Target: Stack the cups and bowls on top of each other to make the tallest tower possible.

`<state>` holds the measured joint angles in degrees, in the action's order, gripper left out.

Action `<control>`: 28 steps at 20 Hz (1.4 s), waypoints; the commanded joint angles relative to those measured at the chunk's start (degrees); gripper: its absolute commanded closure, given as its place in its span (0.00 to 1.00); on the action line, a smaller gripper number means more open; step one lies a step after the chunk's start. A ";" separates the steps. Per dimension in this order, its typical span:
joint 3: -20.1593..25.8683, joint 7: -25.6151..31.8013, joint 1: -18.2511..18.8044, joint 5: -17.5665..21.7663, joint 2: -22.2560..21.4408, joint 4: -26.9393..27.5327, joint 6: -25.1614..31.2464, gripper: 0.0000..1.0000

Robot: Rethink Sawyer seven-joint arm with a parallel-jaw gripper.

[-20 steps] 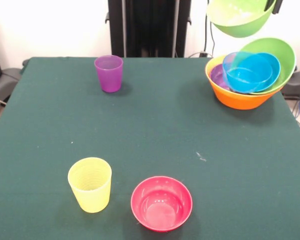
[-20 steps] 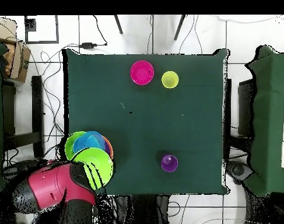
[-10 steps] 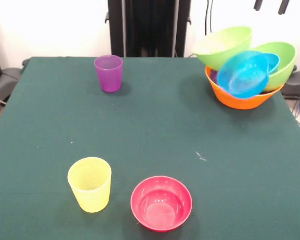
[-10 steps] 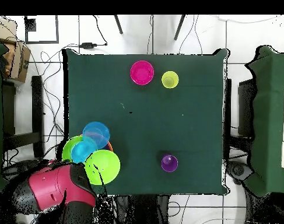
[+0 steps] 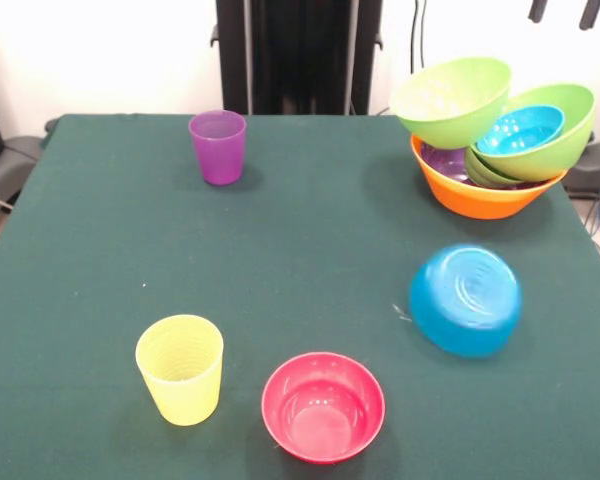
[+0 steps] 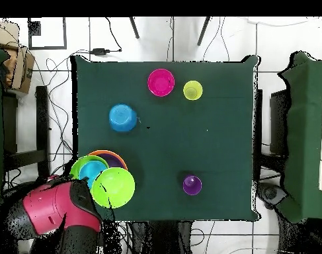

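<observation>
Facing the front view, we see two fingers [image 5: 565, 10] spread and empty at the top edge, above the tower [image 5: 490, 135]: orange base, purple, two or three green bowls, one blue. A loose blue bowl [image 5: 465, 300] lies tipped on the counter [image 5: 310, 250]. Looking overhead, we count two cups [image 6: 192, 184], one pink-red bowl [image 6: 161, 82].

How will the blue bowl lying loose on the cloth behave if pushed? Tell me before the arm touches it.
The blue bowl lies tilted with its rounded underside showing, so a push would likely rock or roll it rather than slide it. It looks like thin glossy plastic, so probably light and slippery for the claw. The green cloth may damp the rolling somewhat.
</observation>
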<state>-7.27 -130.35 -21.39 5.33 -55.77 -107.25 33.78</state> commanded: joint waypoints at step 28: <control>6.51 3.65 8.72 1.17 19.36 31.82 19.65 0.00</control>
<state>-6.86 -130.35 -15.96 4.99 -45.27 -89.53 41.72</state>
